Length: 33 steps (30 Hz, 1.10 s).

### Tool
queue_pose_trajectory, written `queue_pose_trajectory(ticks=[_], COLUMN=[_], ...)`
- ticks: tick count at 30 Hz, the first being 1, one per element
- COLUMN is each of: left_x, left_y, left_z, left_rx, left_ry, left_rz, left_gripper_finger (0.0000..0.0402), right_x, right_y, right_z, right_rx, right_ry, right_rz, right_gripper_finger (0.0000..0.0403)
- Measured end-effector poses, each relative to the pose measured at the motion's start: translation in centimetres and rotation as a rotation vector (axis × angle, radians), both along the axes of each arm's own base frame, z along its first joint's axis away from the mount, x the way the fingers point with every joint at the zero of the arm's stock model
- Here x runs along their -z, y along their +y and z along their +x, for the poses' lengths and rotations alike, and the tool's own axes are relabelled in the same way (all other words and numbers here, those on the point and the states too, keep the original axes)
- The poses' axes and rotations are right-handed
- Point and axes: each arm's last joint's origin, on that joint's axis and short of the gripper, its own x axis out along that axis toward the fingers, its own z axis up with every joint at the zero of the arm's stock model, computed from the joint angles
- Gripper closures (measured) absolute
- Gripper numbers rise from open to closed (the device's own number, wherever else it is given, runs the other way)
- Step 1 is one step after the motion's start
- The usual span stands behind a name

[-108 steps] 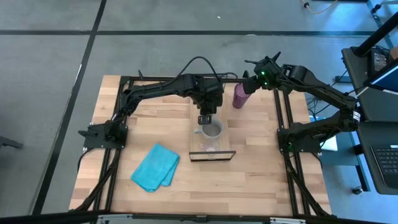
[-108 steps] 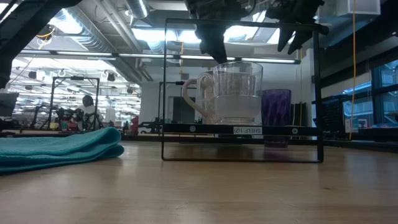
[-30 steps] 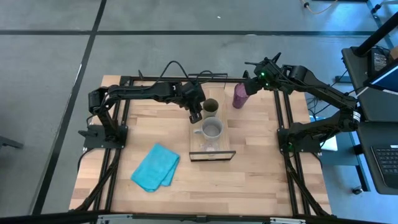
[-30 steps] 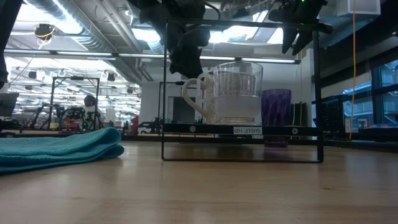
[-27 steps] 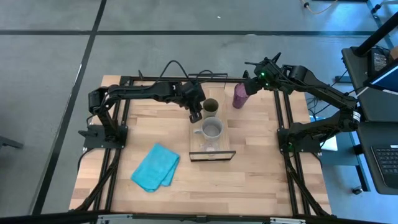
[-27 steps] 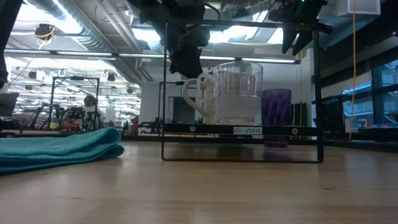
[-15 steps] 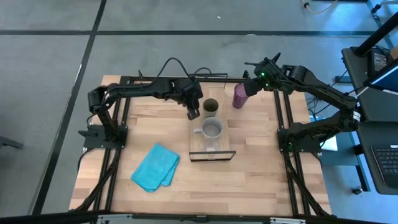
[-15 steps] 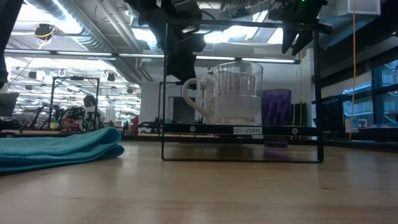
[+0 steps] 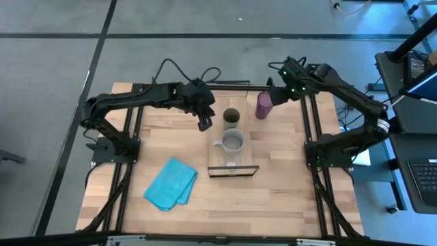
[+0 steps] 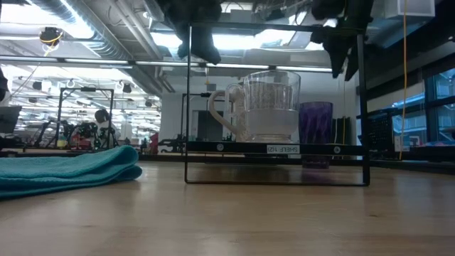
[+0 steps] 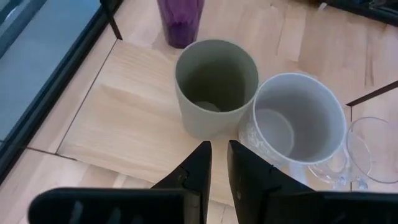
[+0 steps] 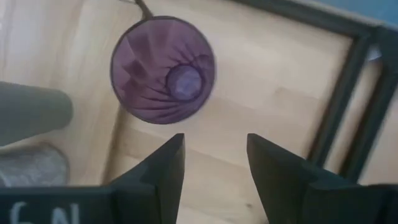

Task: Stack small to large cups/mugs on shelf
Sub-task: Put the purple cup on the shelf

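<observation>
tumbler [image 9: 263,105]: purple, see-through, faceted sides
cup [image 9: 231,117]: dull olive, darker inside
mug [image 9: 233,142]: pale grey, faint white pattern
glass [image 9: 230,162]: clear, colourless
shelf [image 9: 214,151]: light wood top, thin black frame
cloth [image 9: 171,183]: turquoise, plain
table [image 9: 287,191]: pale wooden planks
arms [image 9: 150,96]: black
right gripper [image 9: 271,85]: black, small green lights beside it

Olive cup [image 11: 216,87] touching grey mug [image 11: 300,121] on shelf [image 11: 118,118]
</observation>
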Motion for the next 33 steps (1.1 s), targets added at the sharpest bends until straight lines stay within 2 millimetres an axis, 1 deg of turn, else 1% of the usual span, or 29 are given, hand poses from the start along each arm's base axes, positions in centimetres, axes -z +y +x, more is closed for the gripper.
queue_pose_trajectory(ticks=[3, 7, 12, 17, 25, 33], left_x=[-0.2, -0.1, 0.2, 0.2, 0.2, 0.3], left_y=[-0.1, -0.1, -0.2, -0.2, -0.3, -0.2], left_z=[-0.4, -0.8, -1.1, -1.1, -1.2, -1.2], left_rx=[-0.006, -0.021, -0.021, -0.015, 0.005, 0.004], left_ry=[0.009, 0.046, 0.088, 0.092, 0.102, 0.106], left_rz=[-0.006, -0.006, -0.01, -0.006, 0.008, 0.007], left_gripper_finger=[0.0355, 0.0355, 0.0355, 0.0355, 0.0355, 0.0355], right_x=[0.8, 2.4, 4.1, 5.0, 6.0, 6.0], right_y=[-0.9, -2.1, -3.3, -4.0, -5.0, -5.0], right_z=[0.7, 1.7, 3.1, 4.0, 4.2, 4.1], right_rx=[0.001, -0.009, -0.035, -0.044, -0.03, -0.038], right_ry=[-0.005, 0.052, 0.095, 0.086, 0.169, 0.17], right_rz=[0.045, 0.092, 0.122, 0.113, 0.082, 0.079], right_gripper_finger=[0.0228, 0.0228, 0.0228, 0.0228, 0.0228, 0.0228])
